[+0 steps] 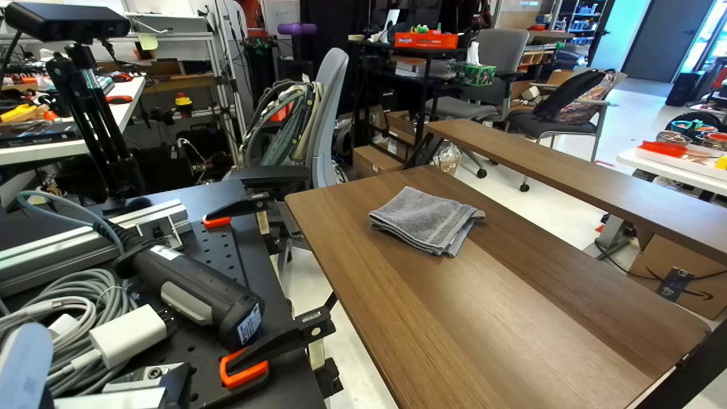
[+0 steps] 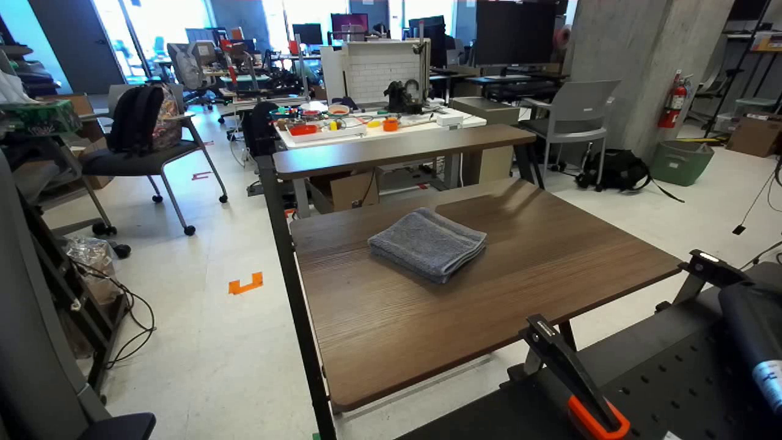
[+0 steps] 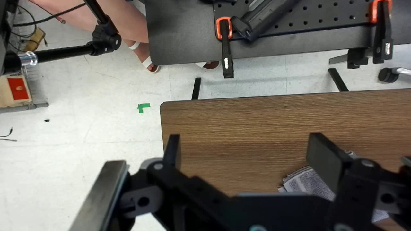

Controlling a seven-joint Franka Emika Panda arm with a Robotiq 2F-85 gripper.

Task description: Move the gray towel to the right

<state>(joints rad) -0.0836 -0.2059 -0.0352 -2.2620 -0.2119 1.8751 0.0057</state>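
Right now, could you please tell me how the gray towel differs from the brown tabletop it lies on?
The gray towel shows a woven band near an edge; the brown tabletop shows streaked wood grain. The towel looks fuzzy and is folded in layers; the tabletop looks smooth and rigid. The towel is far smaller, covering only part of the tabletop. Both lie roughly flat.

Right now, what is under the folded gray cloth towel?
The folded gray cloth towel lies on the brown wood-grain tabletop, visible around it in both exterior views. Nothing else pokes out; the patch it covers is hidden, so something flat there cannot be ruled out.
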